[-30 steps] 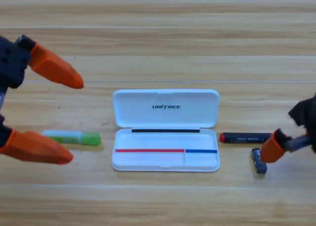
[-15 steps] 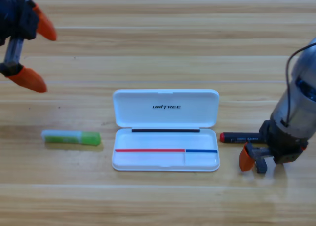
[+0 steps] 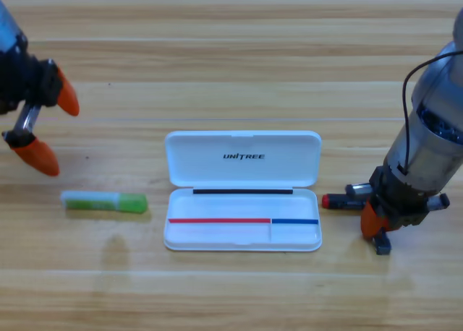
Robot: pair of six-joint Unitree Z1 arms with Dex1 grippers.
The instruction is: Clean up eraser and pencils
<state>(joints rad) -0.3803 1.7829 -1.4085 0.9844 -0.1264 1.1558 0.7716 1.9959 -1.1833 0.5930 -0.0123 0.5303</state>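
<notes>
The green pencil (image 3: 105, 201) lies flat on the table, left of the open white case (image 3: 217, 238). My left gripper (image 3: 52, 126) hangs open above and to the left of it, apart from it. The black pencil (image 3: 338, 200) shows only its red left end and a short stretch of its black body beside the case's right side; the rest is under my right arm. My right gripper (image 3: 377, 228) points straight down onto the eraser (image 3: 383, 246), of which only the near end sticks out below it.
The case's lid (image 3: 242, 157) lies open towards the back, and its tray holds none of the three things. The right arm's grey body (image 3: 430, 139) rises over the table's right edge.
The left gripper has come down and nearer the green pencil, still open. The right gripper has shifted down and left, settling directly over the eraser and covering more of the black pencil.
</notes>
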